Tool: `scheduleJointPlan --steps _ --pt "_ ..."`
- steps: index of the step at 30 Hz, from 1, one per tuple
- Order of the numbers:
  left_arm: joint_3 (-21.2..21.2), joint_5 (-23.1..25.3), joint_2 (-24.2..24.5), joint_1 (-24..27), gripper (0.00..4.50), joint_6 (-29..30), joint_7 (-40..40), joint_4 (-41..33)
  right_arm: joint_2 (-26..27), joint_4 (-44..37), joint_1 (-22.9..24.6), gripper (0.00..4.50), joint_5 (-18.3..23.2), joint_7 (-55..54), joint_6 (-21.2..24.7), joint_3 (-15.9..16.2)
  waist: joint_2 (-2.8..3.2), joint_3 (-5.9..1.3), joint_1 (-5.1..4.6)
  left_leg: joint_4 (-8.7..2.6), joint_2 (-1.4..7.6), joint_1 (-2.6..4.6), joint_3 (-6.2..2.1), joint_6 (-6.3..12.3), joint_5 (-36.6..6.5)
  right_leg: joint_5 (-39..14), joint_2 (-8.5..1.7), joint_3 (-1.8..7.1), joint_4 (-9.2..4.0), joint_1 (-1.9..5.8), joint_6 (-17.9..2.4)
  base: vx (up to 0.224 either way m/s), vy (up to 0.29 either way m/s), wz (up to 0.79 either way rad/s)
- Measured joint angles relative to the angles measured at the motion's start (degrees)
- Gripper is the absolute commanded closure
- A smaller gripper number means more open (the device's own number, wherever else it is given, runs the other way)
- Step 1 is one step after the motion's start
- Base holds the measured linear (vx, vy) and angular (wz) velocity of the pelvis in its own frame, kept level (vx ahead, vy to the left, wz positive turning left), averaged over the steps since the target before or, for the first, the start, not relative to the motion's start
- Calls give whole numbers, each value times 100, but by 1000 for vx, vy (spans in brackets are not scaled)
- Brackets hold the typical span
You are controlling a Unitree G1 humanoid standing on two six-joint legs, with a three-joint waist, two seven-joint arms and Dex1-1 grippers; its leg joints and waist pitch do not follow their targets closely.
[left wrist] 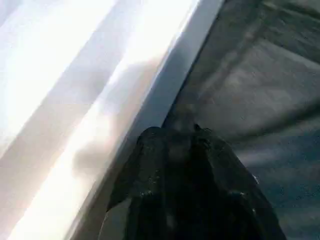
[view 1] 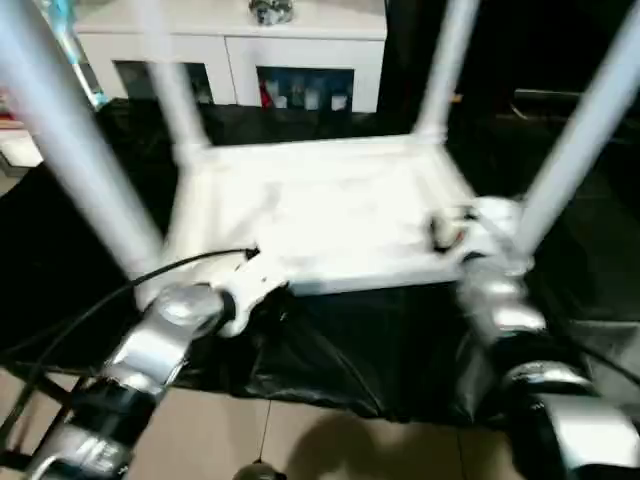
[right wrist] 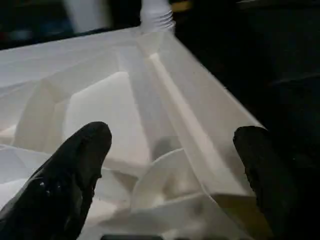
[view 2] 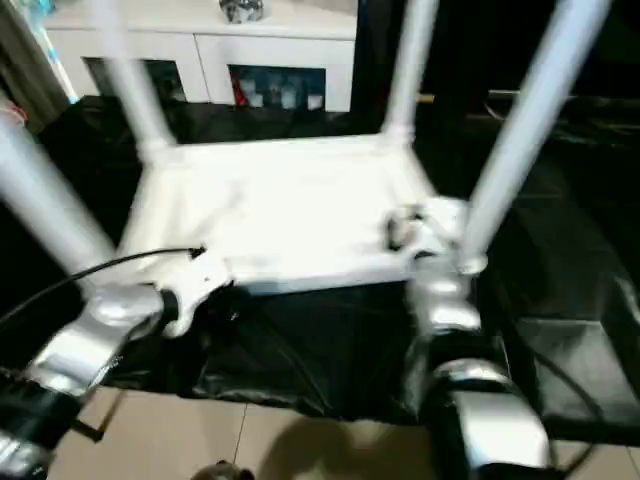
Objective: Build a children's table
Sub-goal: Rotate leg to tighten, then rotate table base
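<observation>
The tabletop [view 1: 320, 215] lies upside down on a surface draped in black sheet [view 1: 340, 350], ribbed underside up. That way its corner sockets face upward, so legs can be pushed in from above. All four legs stand in the corners: the near left leg [view 1: 70, 150], the far left leg [view 1: 170, 90], the far right leg [view 1: 445, 70] and the near right leg [view 1: 580, 130]. With every socket filled, the build looks close to done; what is likely left is seating the legs firmly and turning the piece upright.

The left end effector [left wrist: 175, 145] has its fingers pressed nearly together at the near long edge of the tabletop, somewhat left of its middle. Whether it pinches the rim or only lies against it cannot be told. Its place there would serve to steady that edge.

The right end effector [right wrist: 170, 165] is spread wide, its two black fingers [right wrist: 75, 165] straddling the near right corner with the ribs between them, touching nothing that can be seen. So placed, it seems ready to close on that corner or on the leg's base.

Behind stands a white cabinet [view 1: 230, 50] with glass doors, apart from the work.
</observation>
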Motion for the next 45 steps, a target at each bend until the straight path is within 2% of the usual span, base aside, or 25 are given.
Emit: scheduleJointPlan --steps 3,6,7,10,12,15,18,22,27,30,33,34,36,40,42,45 --pt "90 -20 -279 25 341 -231 328 84 -245 15 18 5 -32 94 -132 -36 43 -4 -53 3 2 -15 -2 1 0 0 0 -7 2 -11 0 0 0 0" --pt "327 -148 -524 133 341 -482 666 48 -268 -125 130 5 -118 379 -222 37 76 -16 -121 16 12 -48 -9 4 -1 0 7 -18 7 -24 1 0 0 0" --pt "417 -214 -579 183 324 -571 770 29 -261 -194 206 1 -153 467 -253 76 88 -17 -140 17 15 -51 -10 4 -1 0 9 -21 8 -25 1 0 0 0" --pt "1032 -576 -812 720 324 -1029 1225 -382 -105 -909 735 1 -242 893 -315 426 111 -22 -230 18 23 -57 -10 7 -4 -4 11 -27 10 -27 5 0 0 0" --pt "1242 -695 -938 999 290 -1188 1453 -565 -10 -1276 1002 0 -237 1033 -292 574 113 -21 -235 25 27 -54 -12 8 -3 -4 12 -32 9 -32 5 0 0 0" --pt "1423 -700 -1104 1304 272 -1428 1872 -692 79 -1838 1307 0 -178 1108 -139 651 108 -20 -214 53 29 -65 -14 14 -7 -3 11 -31 10 -32 7 0 0 0" --pt "1653 -688 -1299 1699 246 -1871 2342 -882 202 -2664 1847 0 -19 1178 43 669 94 -24 -174 58 29 -59 -14 24 -15 -22 9 -29 -3 -17 43 0 0 0" --pt "2005 -525 -1570 2211 215 -2488 3045 -1194 299 -3875 2833 0 94 1267 491 854 90 -24 -136 53 28 -64 -12 29 -20 -28 10 -24 -11 -18 59 0 0 0" --pt "2037 -301 -1731 2536 193 -2908 3501 -1447 250 -4544 3247 0 72 1252 853 945 79 -25 -133 52 28 -58 -12 29 -20 -26 11 -23 -9 -22 73 0 0 0" --pt "2231 -211 -1849 2546 158 -2969 3953 -1474 174 -5246 3669 0 105 1378 1200 1084 53 -34 -97 48 28 -58 -13 29 -20 -30 12 -22 -10 -20 83 0 0 0" --pt "2451 -213 -1852 2493 149 -2950 4197 -1434 156 -5586 3915 0 221 1520 1512 1178 45 -34 -94 48 23 -61 -13 29 -20 -27 11 -16 -18 -20 88 0 0 0" --pt "2504 -228 -1852 2437 124 -2944 4231 -1346 111 -5742 4038 0 251 1538 1635 1189 42 -34 -84 48 19 -63 -13 29 -20 -27 10 -13 -20 -20 91 0 0 0" --pt "2576 -284 -1832 2348 119 -2938 4241 -1223 85 -5828 4134 0 278 1587 1753 1205 31 -34 -77 49 17 -63 -14 29 -20 -27 10 -11 -21 -20 94 0 0 0" --pt "2605 -600 -1775 2080 90 -2956 3987 -899 80 -5986 4235 0 327 1592 1951 1202 18 -34 -64 50 12 -64 -19 29 -20 -26 9 -8 -19 -19 96 0 0 0" --pt "2586 -795 -1664 1810 78 -2966 3656 -611 80 -5991 4233 0 336 1577 2108 1177 10 -38 -44 51 10 -63 -23 29 -20 -25 9 -8 -19 -15 98 0 0 0" --pt "2576 -988 -1608 1437 59 -2971 3302 -318 82 -5991 4224 0 335 1519 2270 1163 2 -43 -66 53 2 -62 -22 29 -20 -23 5 3 -20 -13 101 0 0 0"
